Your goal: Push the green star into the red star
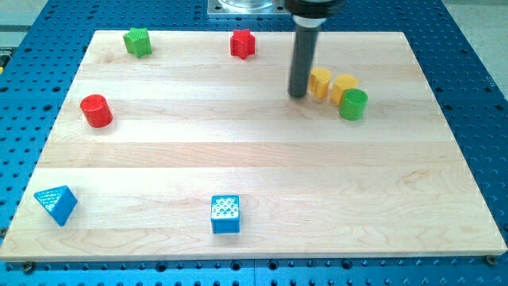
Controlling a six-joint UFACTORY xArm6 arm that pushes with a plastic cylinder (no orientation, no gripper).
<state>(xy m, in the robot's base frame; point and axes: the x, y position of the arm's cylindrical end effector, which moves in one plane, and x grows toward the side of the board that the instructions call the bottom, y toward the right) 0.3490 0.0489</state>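
Smooth wooden board (254,159), seemingly plastic blocks

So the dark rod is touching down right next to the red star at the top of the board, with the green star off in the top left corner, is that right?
Not quite. In the camera view my tip is down beside the yellow blocks on the view's right, well apart from the red star. The green star is indeed in the top left corner.

Bright, even light; sharp focus

A straight dark grey rod is seen, cylindrical and smooth. A wider black collar sits above; my tip (298,95) is flat-ended.
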